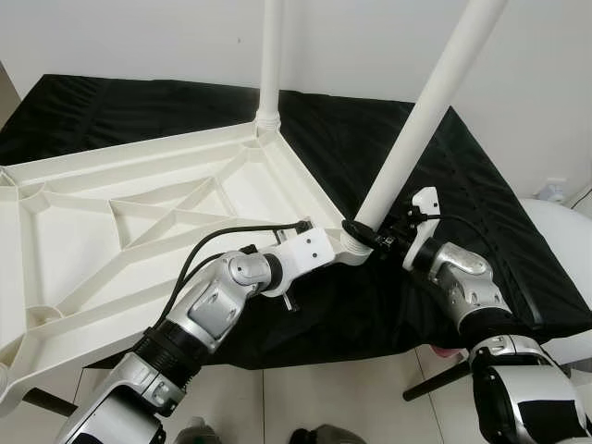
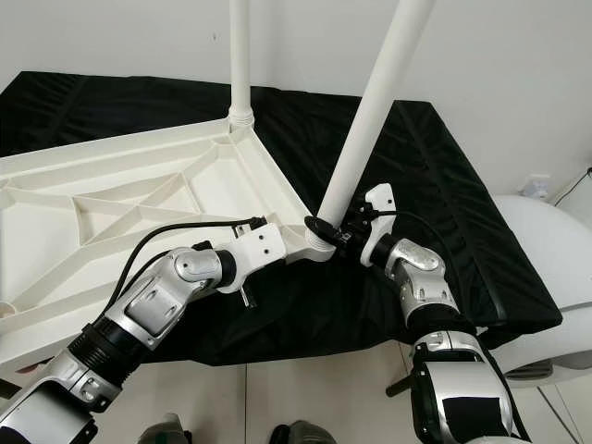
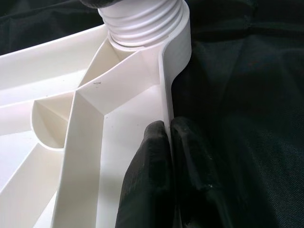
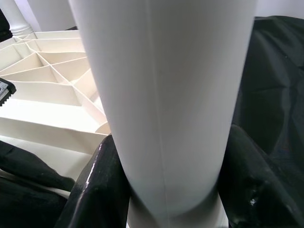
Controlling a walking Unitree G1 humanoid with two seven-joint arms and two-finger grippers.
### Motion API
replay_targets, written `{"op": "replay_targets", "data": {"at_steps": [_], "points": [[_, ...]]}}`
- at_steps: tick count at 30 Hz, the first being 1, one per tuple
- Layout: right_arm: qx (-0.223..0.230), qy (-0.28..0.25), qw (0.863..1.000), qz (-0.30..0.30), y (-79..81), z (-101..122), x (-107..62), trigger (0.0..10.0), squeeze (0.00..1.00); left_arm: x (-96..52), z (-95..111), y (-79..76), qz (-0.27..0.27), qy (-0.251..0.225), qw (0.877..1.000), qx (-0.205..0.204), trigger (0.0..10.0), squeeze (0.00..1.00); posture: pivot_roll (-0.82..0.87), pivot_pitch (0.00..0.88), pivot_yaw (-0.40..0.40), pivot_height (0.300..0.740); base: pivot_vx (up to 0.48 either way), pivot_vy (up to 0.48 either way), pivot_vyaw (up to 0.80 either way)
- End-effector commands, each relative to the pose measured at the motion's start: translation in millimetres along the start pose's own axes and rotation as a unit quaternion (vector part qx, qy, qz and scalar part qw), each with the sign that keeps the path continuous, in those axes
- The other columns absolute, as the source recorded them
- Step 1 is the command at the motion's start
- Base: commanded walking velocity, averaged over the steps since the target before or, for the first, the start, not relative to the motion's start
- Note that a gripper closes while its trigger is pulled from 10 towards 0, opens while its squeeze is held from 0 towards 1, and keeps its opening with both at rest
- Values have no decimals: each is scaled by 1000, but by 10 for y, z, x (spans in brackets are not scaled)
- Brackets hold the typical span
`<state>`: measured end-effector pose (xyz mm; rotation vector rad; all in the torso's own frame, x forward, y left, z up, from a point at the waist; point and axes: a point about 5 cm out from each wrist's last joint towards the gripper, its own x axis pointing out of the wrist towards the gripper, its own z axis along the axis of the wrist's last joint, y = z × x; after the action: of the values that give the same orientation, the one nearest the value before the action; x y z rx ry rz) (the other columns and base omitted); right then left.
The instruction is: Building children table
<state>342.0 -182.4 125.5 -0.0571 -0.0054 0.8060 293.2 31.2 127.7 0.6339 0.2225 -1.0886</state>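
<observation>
The right end effector [image 2: 335, 233] is clamped on the near table leg [image 1: 421, 125], its two black fingers [image 4: 97, 183] pressed against opposite sides of the white tube just above the threaded base; the leg rises tilted, leaning up and away to the right from its socket at the near corner of the tabletop [image 1: 139, 213]. The left end effector [image 3: 167, 156] is closed on the tabletop's thin side rim just beside that same corner, one finger [image 3: 147, 175] inside the rim and the other outside it against the cloth (the ribbed collar [image 3: 142, 21] of the leg's socket sits right ahead of the fingertips). The white tabletop lies upside down, its ribbed underside facing up, on a desk covered with black cloth [image 1: 444, 185]; its left part juts past the desk's near edge over the tiled floor [image 1: 324, 388]. A second leg [image 1: 270, 60] stands upright in the far corner socket, near the white wall [image 1: 370, 46].
</observation>
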Motion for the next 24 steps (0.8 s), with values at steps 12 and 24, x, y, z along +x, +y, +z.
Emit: {"op": "replay_targets", "data": {"at_steps": [12,24], "points": [[40,-50,994,-91,168,-65,138,10000,0,53,89,-125,-39,-24,999,9,10000,0,35,0,-94,740,0,0,0],[55,-83,972,-210,522,-19,449,10000,0,70,101,-222,-51,-27,998,8,10000,0,41,0,-98,740,0,0,0]]}}
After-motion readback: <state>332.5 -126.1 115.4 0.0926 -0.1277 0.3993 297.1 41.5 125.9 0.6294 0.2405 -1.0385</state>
